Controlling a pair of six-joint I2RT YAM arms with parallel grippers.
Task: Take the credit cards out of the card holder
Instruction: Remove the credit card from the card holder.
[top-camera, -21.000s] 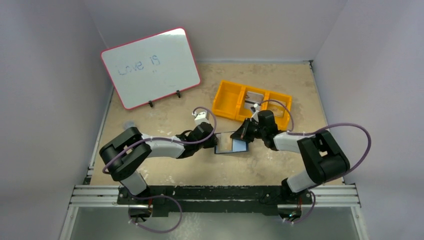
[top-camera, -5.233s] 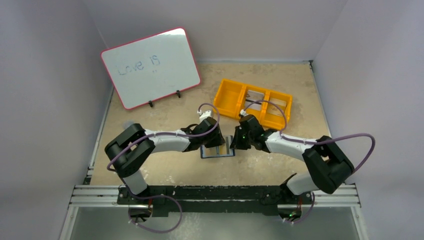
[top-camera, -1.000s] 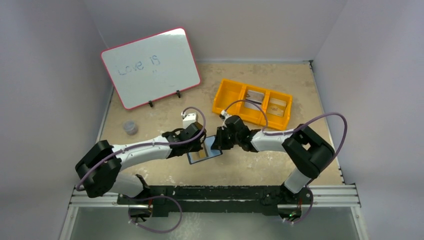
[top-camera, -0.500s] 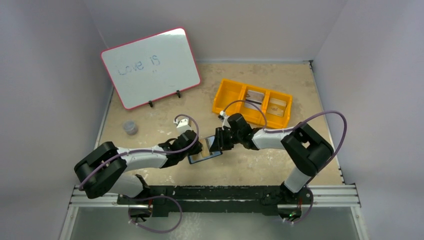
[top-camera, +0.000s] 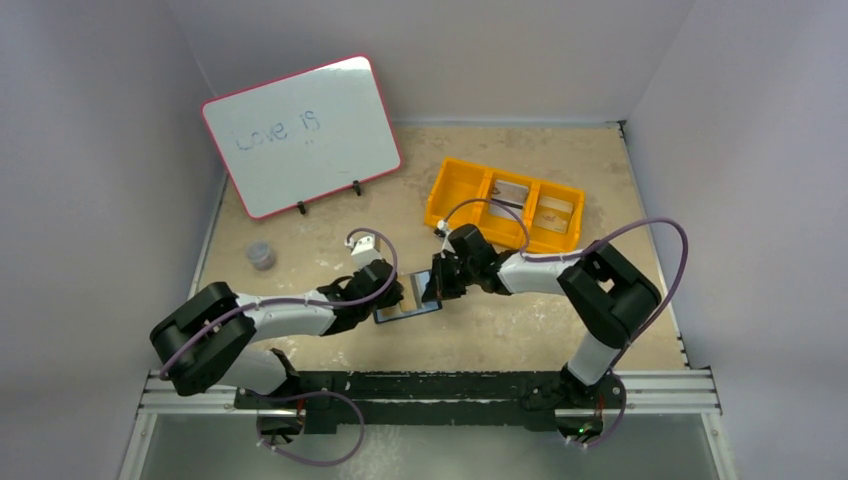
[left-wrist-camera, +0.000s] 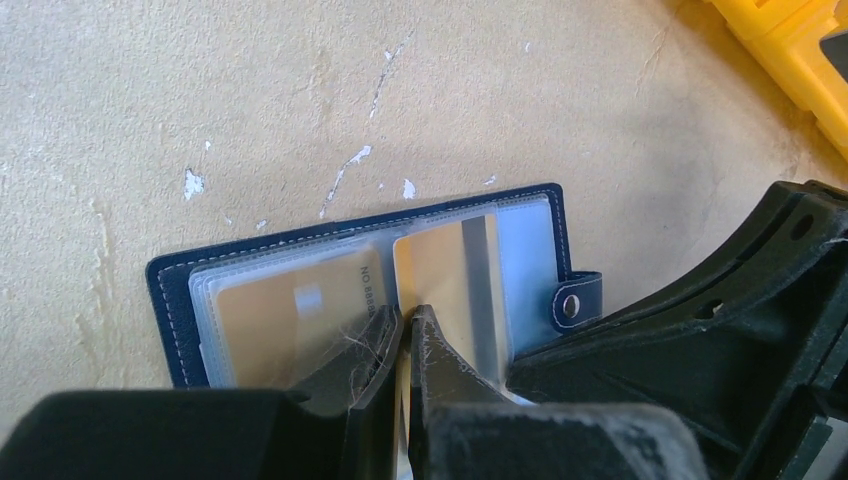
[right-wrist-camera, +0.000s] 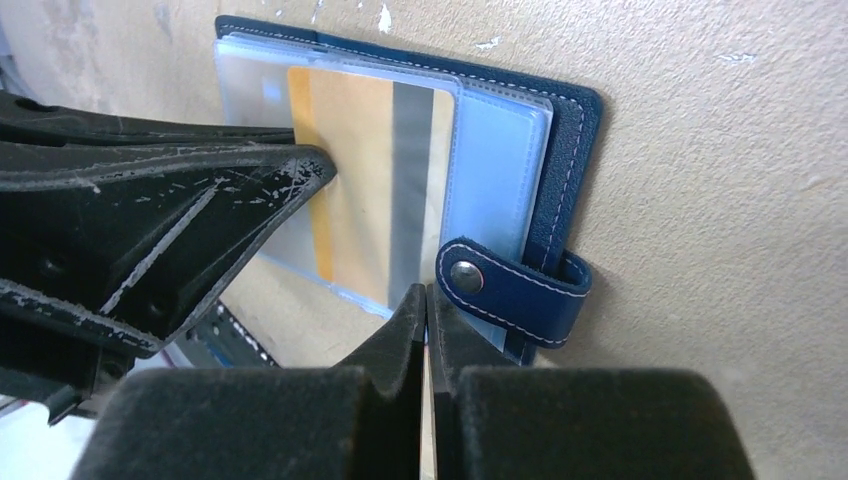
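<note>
Earlier the holder (top-camera: 408, 300) had been dragged left and nearer — it lay open on the table (top-camera: 330, 240). Left gripper (left-wrist-camera: 405, 325) was clenched at the striped card's left edge and right gripper (right-wrist-camera: 427, 298) on the holder's near edge. The cards (left-wrist-camera: 445, 275) remained sleeved — this extraction was judged not yet begun.

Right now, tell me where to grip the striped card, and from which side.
Pinch the striped card at the exposed long edge by the left gripper, edge-on along the stripe: it lies flat in the card holder's clear pocket, so likely only that edge offers grip.
</note>
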